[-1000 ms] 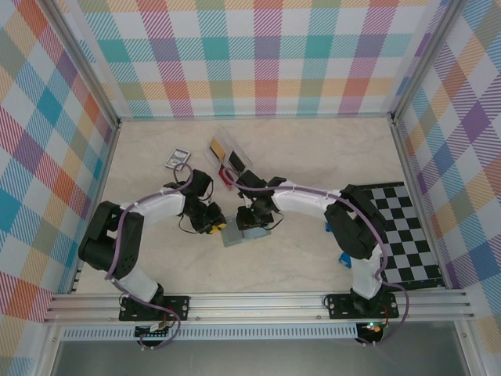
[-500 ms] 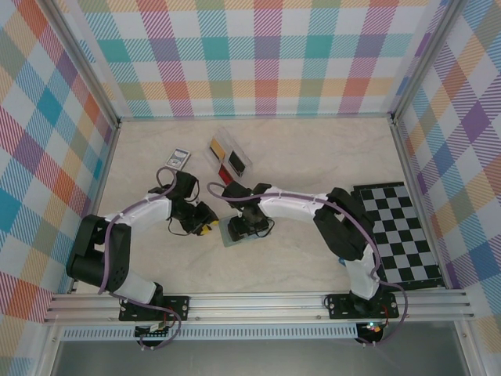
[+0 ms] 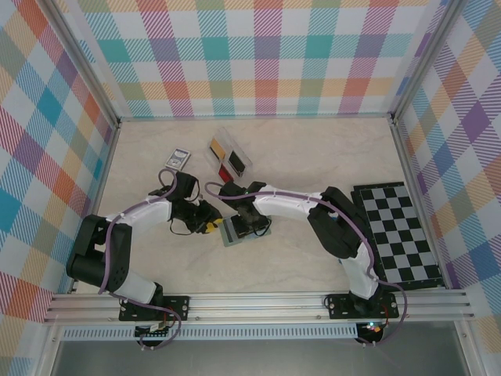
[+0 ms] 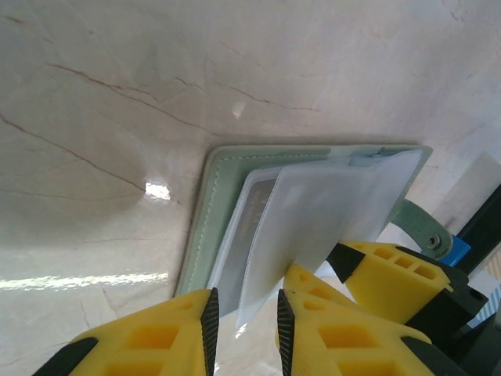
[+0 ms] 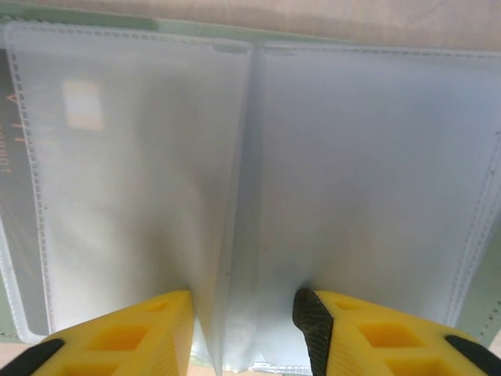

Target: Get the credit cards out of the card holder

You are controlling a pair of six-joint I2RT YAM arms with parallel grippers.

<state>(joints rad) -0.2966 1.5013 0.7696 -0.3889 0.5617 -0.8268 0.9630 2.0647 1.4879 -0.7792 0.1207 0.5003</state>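
Note:
The sage-green card holder (image 3: 231, 236) lies open on the table between both grippers. In the left wrist view its green cover (image 4: 205, 219) holds pale clear sleeves, and one sleeve (image 4: 337, 204) stands lifted. My left gripper (image 4: 244, 317) is open, with that sleeve's lower corner hanging between its fingers, unpinched. My right gripper (image 5: 243, 313) is open and pressed onto the pale inside (image 5: 376, 157), with a fold of sleeve standing between its fingers. Something grey shows through a pocket (image 5: 16, 157). Yellow (image 3: 218, 146) and red (image 3: 226, 168) credit cards lie in the clear tray.
The clear plastic tray (image 3: 235, 155) sits behind the grippers. A grey-edged picture card (image 3: 178, 159) lies to its left. A checkered mat (image 3: 401, 233) covers the right side, with a small blue block (image 3: 344, 259) by its near left edge. Plaid walls enclose the table.
The left arm has risen a little and its gripper has opened slightly at the wallet's left edge. The right gripper has moved a little lower over the wallet. The wallet has stayed put.

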